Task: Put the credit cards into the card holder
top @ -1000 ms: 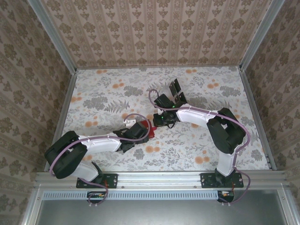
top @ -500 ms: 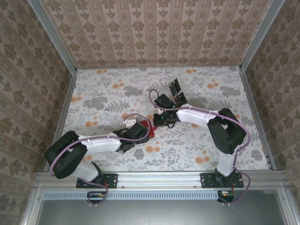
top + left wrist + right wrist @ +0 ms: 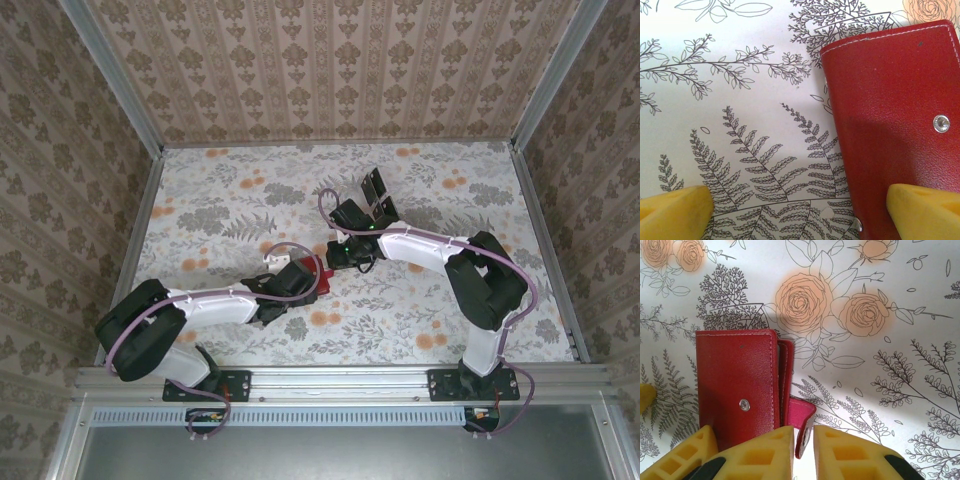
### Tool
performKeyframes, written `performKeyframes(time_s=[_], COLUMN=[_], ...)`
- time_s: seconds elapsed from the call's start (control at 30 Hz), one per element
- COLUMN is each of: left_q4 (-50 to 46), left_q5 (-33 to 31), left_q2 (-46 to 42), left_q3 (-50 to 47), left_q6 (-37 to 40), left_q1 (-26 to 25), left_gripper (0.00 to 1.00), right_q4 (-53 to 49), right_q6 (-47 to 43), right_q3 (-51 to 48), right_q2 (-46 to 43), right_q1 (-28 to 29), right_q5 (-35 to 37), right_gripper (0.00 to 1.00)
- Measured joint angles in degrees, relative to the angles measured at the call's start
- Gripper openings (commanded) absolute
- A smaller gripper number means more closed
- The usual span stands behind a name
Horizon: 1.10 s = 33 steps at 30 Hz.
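Slightly open at the card holder's snap tab, right gripper [image 3: 803,436]; left gripper [image 3: 800,207] splayed wide, holder's lower edge hidden.

From above, the left gripper [image 3: 310,288] hides most of the card holder [image 3: 323,284]; the left wrist view crops its three o'clock side. The right gripper [image 3: 803,440] covers its flap tip.

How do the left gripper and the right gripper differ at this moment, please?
The left gripper stands wide open; the right gripper is almost shut. The left gripper holds nothing, one finger over the card holder, one over the table; the right gripper holds nothing either, its fingers at the card holder's snap tab. Both have yellow fingers and work at the card holder.
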Motion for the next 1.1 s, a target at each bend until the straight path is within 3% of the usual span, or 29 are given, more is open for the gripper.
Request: performKeyframes(time_s=[0.27, 0.67, 1.1], left_q4=[0.02, 0.11, 0.35], left_q5=[0.0, 0.0, -0.13], left_q2=[0.0, 0.0, 0.0], left_q3=[0.0, 0.0, -0.11], left_q6=[0.0, 0.0, 0.0], left_q1=[0.02, 0.02, 0.02], left_gripper=[1.0, 1.0, 1.0], right_q4=[0.02, 0.02, 0.02], right_q6=[0.11, 0.17, 0.15], right_q3=[0.0, 0.0, 0.0], right_q2=[0.0, 0.0, 0.0], right_q1=[0.0, 0.0, 0.0], right_q5=[-0.68, -0.85, -0.85], right_gripper=[0.1, 0.17, 0.16])
